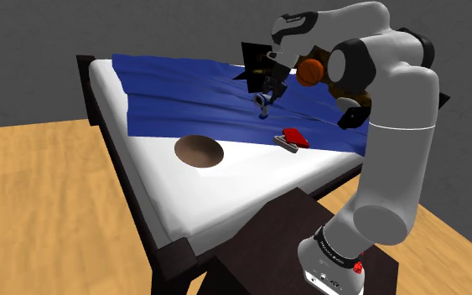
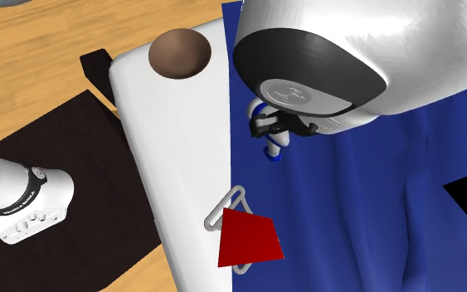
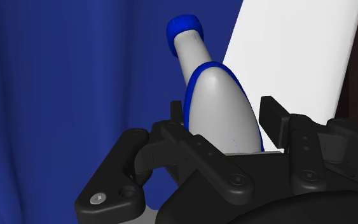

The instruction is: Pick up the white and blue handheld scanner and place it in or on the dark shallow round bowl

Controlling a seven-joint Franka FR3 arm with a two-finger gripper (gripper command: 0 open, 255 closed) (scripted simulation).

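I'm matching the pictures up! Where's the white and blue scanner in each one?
Shoulder view: scanner upper middle, over the blue sheet.
Second exterior view: scanner in the middle, under the arm's big round joint.
Wrist view: scanner clasped in the claw.
Shared landmark: the blue sheet.

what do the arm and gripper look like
The arm is glossy white with rounded links and dark joint caps. A dark band with white lettering rings its base, and a small red knob sits beside it. The gripper is all black, with blocky fingers and round bolt heads on its body.
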